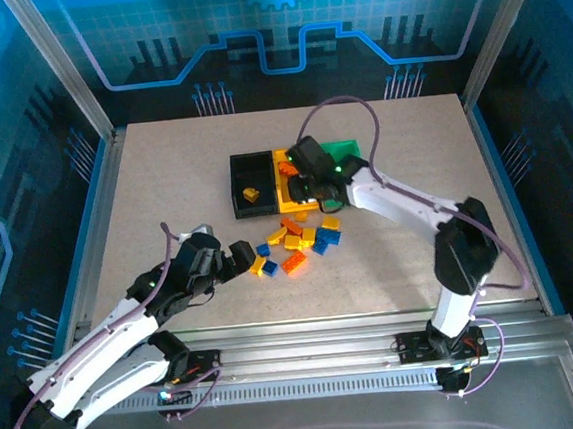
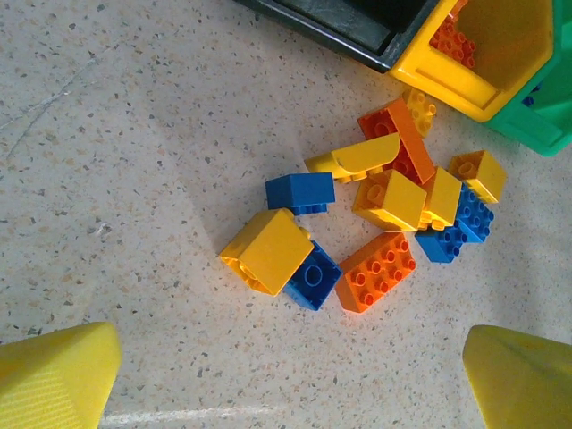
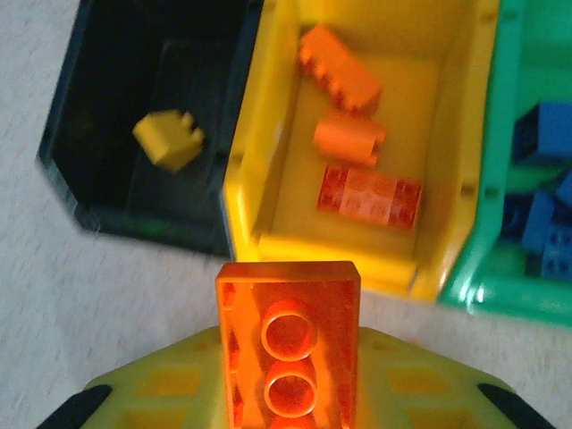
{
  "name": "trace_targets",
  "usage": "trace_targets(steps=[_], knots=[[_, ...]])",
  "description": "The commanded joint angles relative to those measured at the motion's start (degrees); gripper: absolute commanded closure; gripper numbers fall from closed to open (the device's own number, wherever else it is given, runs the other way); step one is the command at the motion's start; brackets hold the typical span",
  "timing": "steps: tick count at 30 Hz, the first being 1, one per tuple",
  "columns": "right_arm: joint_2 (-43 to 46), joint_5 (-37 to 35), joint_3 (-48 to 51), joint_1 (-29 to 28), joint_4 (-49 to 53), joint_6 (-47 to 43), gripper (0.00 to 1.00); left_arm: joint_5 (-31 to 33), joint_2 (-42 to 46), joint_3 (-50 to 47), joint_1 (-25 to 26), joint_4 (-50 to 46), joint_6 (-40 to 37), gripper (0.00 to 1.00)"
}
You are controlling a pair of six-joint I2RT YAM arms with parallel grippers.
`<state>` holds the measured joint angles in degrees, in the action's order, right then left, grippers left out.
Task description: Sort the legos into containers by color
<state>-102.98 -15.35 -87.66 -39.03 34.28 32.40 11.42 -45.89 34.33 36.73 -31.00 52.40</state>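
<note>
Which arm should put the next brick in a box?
Right, probably. The right gripper holds an orange brick by the yellow bin, where other orange bricks lie. The left gripper hangs open over the loose pile.

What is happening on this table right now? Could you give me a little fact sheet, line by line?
right end effector: shut on orange brick, just short of the yellow bin
left end effector: open, above the loose pile
black bin: one yellow brick
yellow bin: three orange bricks
green bin: blue bricks
table: yellow, orange and blue bricks unsorted
</note>
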Motion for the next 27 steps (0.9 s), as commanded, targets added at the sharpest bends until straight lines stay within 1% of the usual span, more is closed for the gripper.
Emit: trace_targets(steps=[1,3,7,11,13,14,16,18,21,24,27], knots=[[-8.6,-3.2,-8.2,2.0,5.3,2.0,0.67,-1.5,-0.6,-0.2,-0.5,-0.2,-1.3,0.01],[-13.9,-4.3,-14.9,2.7,8.4,2.5,0.67,-1.7,-0.7,-0.2,-0.4,-0.5,-1.6,0.01],[-21.8,-5.8,-25.3,3.8,13.5,3.6,0.64,-2.2,-1.2,-0.1,-0.5,-0.8,-2.3,0.01],[-25.6,-5.2,-30.3,4.0,15.6,4.3,0.61,-2.8,-3.0,0.9,-0.6,-1.3,-3.8,0.01],[-26.6,-3.8,-31.7,4.0,15.9,4.2,0.55,-3.3,-4.4,1.5,-0.6,-1.4,-4.2,0.01],[-26.7,-3.2,-32.1,4.0,15.8,4.2,0.5,-3.5,-5.1,1.7,-0.6,-1.4,-4.3,0.01],[-26.4,-2.5,-32.4,4.0,15.5,4.5,0.43,-4.3,-6.1,1.9,-0.6,-0.4,-4.3,0.01],[-25.2,-1.8,-31.9,4.0,14.8,4.5,0.39,-4.9,-6.7,1.9,-0.6,0.7,-4.3,0.01],[-20.7,-1.5,-28.4,4.0,13.0,4.8,0.38,-6.6,-6.9,1.3,-0.6,4.1,-5.7,0.01],[-13.6,0.0,-20.2,4.0,8.6,5.1,0.37,-8.5,-9.0,3.6,-0.6,4.0,-8.5,0.01],[-5.0,1.4,-8.9,3.8,3.7,6.0,0.37,-10.5,-14.1,7.0,0.2,3.9,-12.9,0.01]])
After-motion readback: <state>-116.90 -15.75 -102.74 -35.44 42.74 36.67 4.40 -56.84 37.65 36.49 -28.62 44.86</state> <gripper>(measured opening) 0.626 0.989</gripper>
